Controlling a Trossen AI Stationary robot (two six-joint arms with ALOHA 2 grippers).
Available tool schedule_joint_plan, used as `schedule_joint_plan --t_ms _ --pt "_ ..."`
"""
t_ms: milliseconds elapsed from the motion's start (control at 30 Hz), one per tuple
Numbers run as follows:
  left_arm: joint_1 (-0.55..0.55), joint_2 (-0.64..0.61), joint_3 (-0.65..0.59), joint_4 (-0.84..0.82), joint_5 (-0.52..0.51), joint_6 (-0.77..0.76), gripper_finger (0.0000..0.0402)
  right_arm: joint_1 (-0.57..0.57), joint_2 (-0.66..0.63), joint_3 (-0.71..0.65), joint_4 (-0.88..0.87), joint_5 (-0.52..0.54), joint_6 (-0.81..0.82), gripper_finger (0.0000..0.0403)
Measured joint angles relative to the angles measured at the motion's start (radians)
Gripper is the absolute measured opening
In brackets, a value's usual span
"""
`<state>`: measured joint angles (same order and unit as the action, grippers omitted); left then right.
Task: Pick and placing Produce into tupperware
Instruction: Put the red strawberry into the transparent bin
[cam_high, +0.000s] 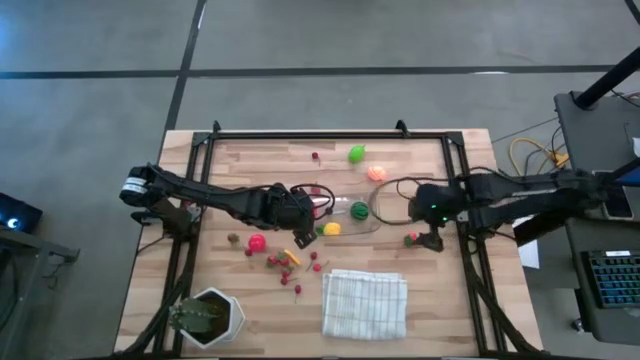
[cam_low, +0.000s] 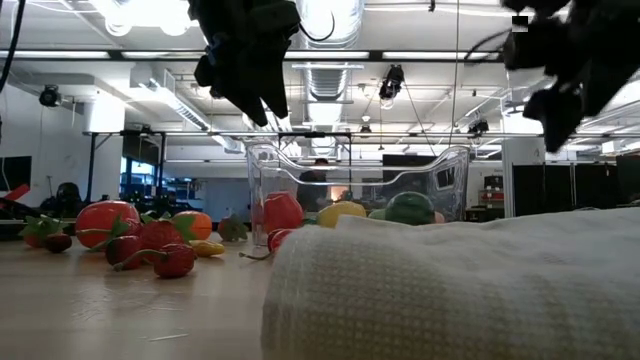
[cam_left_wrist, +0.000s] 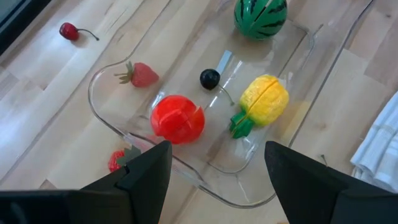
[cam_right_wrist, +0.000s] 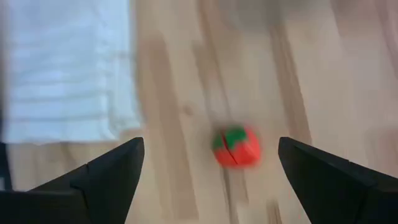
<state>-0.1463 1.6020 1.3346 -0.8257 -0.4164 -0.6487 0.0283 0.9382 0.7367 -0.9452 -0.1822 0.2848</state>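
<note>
At the near left corner of the wooden tabletop (cam_high: 240, 160) stands a potted plant (cam_high: 205, 315) in a white hexagonal pot. Right of it and farther off, loose produce lies scattered: a bright pink piece (cam_high: 257, 241), a cluster of small red berries (cam_high: 285, 263) and a short orange-yellow piece (cam_high: 292, 241). The left gripper (cam_high: 303, 207) hangs over the left end of the tupperware (cam_left_wrist: 111, 119), its jaws apart and holding nothing. The clear tupperware sits near the middle of the tabletop and holds a red tomato-like piece (cam_left_wrist: 178, 118), a strawberry (cam_left_wrist: 142, 74), a small dark ball (cam_left_wrist: 209, 78), a yellow fruit with a green stem (cam_left_wrist: 262, 103) and a striped dark green ball (cam_left_wrist: 260, 14); another strawberry (cam_left_wrist: 117, 161) lies just outside its wall. Near of the tupperware lies a folded white cloth (cam_high: 365, 302). Farther off, a green fruit (cam_high: 356, 154) and an orange-pink one (cam_high: 376, 173) rest on the wood. To the right, the right gripper (cam_high: 430, 238) hovers with jaws wide apart and empty above a red piece with a green top (cam_right_wrist: 237, 147), just right of the cloth.
</note>
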Motion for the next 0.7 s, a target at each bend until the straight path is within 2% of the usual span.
schedule_joint_plan --t_ms 100,333,500,700 --pt "0.0 0.0 -0.002 0.004 0.0 0.0 0.0242 0.002 0.075 0.008 -0.052 -0.008 0.027 0.0363" --pt "-0.002 0.0 -0.019 0.006 0.0 0.0 0.0242 0.022 0.206 0.005 -0.035 -0.034 0.03 0.0363" --pt "-0.005 0.0 -0.025 0.007 0.0 0.0 0.0242 0.022 0.264 0.013 -0.037 -0.037 0.123 0.0363" --pt "-0.008 0.0 -0.027 0.009 0.0 -0.016 0.0242 0.022 0.29 0.04 -0.036 -0.037 0.128 0.0363"
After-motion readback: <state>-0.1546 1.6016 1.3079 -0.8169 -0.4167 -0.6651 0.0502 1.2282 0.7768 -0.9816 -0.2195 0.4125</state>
